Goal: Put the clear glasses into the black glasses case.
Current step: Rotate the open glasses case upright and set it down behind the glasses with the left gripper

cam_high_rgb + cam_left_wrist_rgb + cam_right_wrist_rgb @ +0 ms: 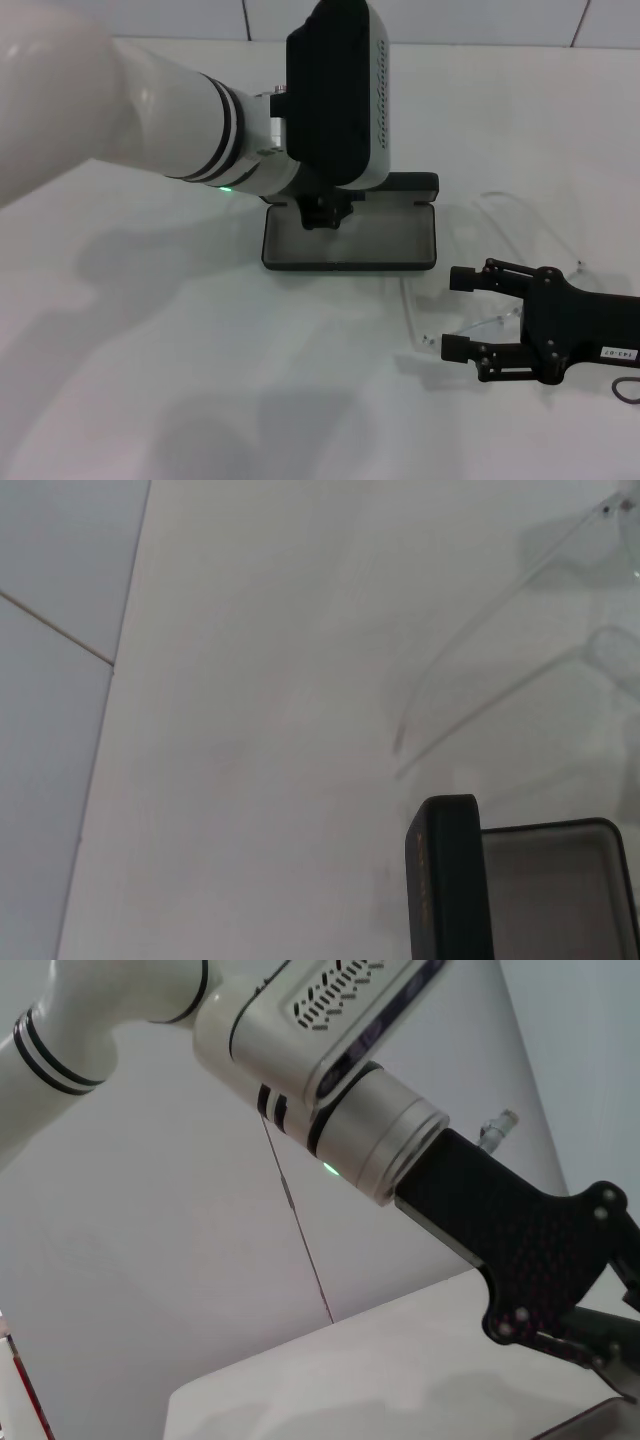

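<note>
Head view: the case (350, 238) lies open at frame centre, its long axis running left to right, its grey tray bare and its lid standing up along the far edge. The left gripper (322, 211) sits at that back edge; whether its fingers are parted I cannot tell, since the wrist housing hides them. At lower right the right gripper (462, 313) has its fingers spread wide, pointing left, with nothing clamped. The glasses (500, 260) lie on the table right of the case, around and under that gripper, arms seemingly trailing toward the case (faint on white).

Left wrist view: the lid's edge stands at bottom centre, and the glasses' (480, 650) arms slant from upper right down toward it.

Right wrist view: the left arm and a corner of the case show.

The case is open; grasping and placing remain.
</note>
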Tool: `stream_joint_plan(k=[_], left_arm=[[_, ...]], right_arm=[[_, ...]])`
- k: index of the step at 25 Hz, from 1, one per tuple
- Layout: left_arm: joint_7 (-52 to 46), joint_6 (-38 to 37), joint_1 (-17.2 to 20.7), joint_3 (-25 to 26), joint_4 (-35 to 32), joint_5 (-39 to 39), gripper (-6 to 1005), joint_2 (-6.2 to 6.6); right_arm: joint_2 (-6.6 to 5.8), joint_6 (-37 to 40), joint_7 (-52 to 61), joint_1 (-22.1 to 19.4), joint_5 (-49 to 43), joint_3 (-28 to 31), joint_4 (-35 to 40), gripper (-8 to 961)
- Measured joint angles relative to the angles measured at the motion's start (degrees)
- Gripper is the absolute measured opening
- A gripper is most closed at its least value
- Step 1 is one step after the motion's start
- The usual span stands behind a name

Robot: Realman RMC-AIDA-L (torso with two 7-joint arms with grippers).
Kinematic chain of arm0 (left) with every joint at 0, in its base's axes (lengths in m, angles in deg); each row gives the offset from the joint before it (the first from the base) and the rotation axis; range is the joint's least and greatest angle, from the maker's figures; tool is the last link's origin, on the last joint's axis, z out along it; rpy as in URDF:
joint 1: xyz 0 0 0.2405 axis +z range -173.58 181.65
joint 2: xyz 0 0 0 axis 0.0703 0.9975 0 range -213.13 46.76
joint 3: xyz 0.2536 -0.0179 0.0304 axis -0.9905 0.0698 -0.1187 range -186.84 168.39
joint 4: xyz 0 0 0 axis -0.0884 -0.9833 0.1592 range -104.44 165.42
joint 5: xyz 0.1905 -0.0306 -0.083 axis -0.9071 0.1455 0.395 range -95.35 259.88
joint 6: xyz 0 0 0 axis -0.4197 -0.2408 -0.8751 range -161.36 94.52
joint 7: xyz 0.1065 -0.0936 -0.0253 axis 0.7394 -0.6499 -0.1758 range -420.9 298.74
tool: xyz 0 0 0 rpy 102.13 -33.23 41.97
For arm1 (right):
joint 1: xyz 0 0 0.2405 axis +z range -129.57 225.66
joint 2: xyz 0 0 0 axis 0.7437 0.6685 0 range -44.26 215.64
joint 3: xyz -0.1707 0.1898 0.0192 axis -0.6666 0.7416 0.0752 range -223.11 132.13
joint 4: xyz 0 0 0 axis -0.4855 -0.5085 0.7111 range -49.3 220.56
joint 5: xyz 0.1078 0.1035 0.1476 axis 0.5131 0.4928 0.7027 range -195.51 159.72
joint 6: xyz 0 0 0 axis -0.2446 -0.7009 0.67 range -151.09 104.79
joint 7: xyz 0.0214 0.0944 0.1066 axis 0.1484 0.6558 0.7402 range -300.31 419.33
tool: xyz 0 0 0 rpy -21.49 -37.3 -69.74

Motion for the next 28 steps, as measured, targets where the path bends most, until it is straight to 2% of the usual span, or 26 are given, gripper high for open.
stream_joint_plan(k=[5,14,28], left_arm=[[0.17,2.21,0.70,-0.23,-0.05,0.09,193,0.06],[0.44,2.43,2.28,-0.28,-5.38,1.05,193,0.09],[2.38,6.49,1.41,1.70,1.22,-2.28,193,0.15]], right_arm=[[-0.01,0.40,0.00,-0.02,0.01,-0.07,-0.01,873],[-0.08,0.96,0.01,0.02,0.02,0.12,-0.01,873],[0.00,0.57,0.01,0.16,0.01,0.44,-0.01,872]])
